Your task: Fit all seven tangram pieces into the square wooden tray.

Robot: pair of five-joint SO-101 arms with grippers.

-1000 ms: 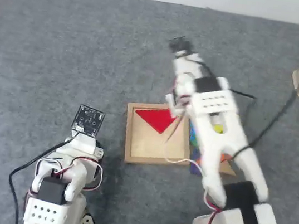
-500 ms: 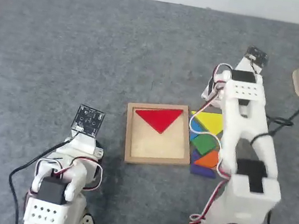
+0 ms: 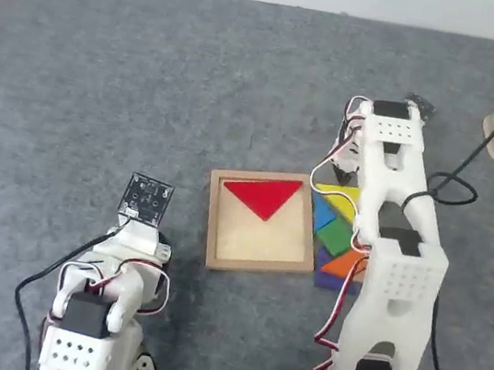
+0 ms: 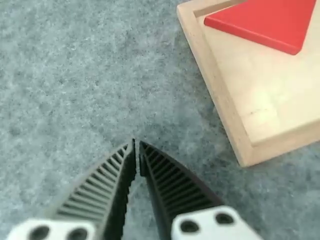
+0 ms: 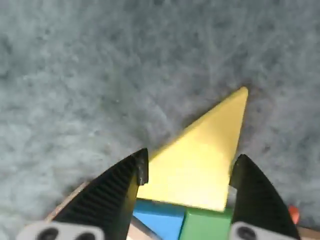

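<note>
Across the grey carpet (image 3: 107, 62), your two arms flanked the square wooden tray (image 3: 212, 222), which lay flat between them with one piece seated. That piece was the red triangle (image 3: 264, 195), set against the tray's far rim with its point toward the middle, and the rest of the tray floor was bare wood. Your right arm (image 3: 390, 225) stretched out over the loose pieces clustered just beside the tray's right edge, where blue (image 3: 321, 217), green (image 3: 336, 236) and orange (image 3: 340, 263) shapes lay packed together on the carpet. Your left arm (image 3: 111, 286) sat folded well back, its gripper (image 4: 137, 150) pinched closed on nothing, tips over carpet near a corner of the tray. The right gripper (image 5: 192, 165) hung spread wide, one finger on either side of the yellow triangle (image 5: 200, 170), neither visibly touching it. By the look of it, the step in hand was the pickup of that yellow triangle, the second piece of seven. The next move would call for you to lower the gripper and close squarely on the triangle's slanted edges. You would need to do so without dragging the blue and green neighbours that touched its base, then lift clear before swinging toward the bare wood below the red piece
</note>
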